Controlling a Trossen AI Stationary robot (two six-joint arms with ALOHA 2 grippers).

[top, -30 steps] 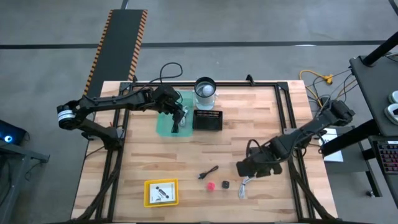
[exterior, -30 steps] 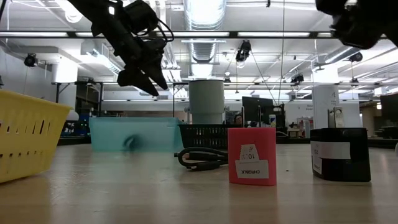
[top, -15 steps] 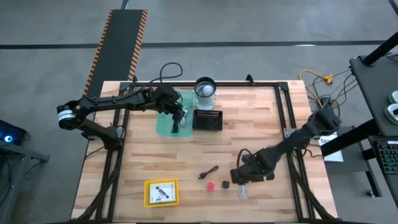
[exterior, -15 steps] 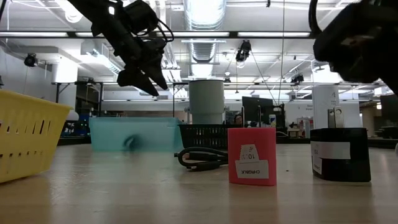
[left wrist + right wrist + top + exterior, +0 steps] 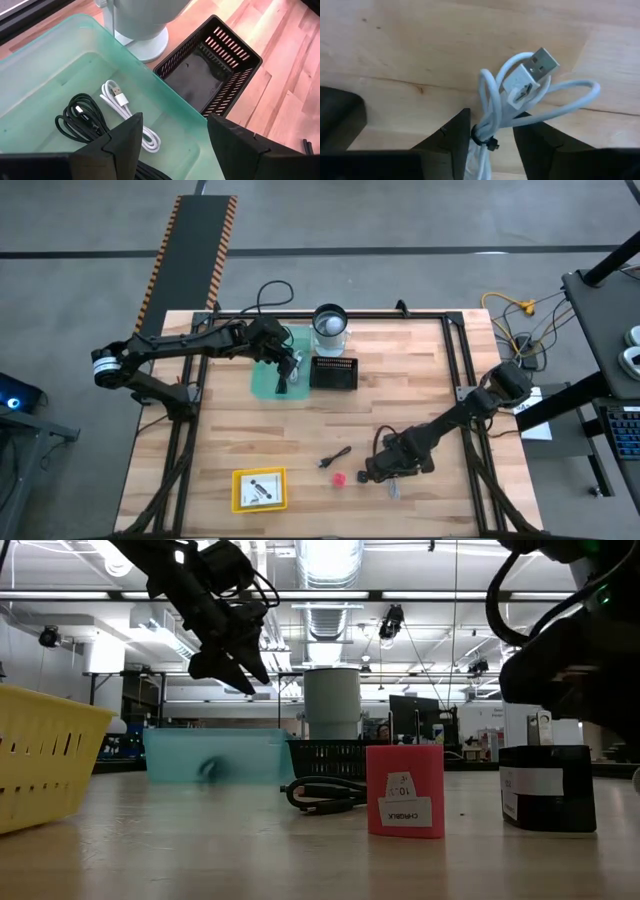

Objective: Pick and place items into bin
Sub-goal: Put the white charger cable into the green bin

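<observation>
Right pincer (image 5: 491,131) open astride white coiled cable (image 5: 520,95); left pincer (image 5: 172,131) open above teal bin (image 5: 45,55)

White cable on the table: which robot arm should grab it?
Right. The right gripper hangs open right over the white cable, fingers on either side of it. The left gripper hovers across the table over the green bin.

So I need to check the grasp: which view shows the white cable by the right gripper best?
The right wrist view: the white USB cable fills it, its tied coil between the right gripper fingers. The high view shows only a pale speck beside the gripper. The low and left wrist views don't show it.
</observation>
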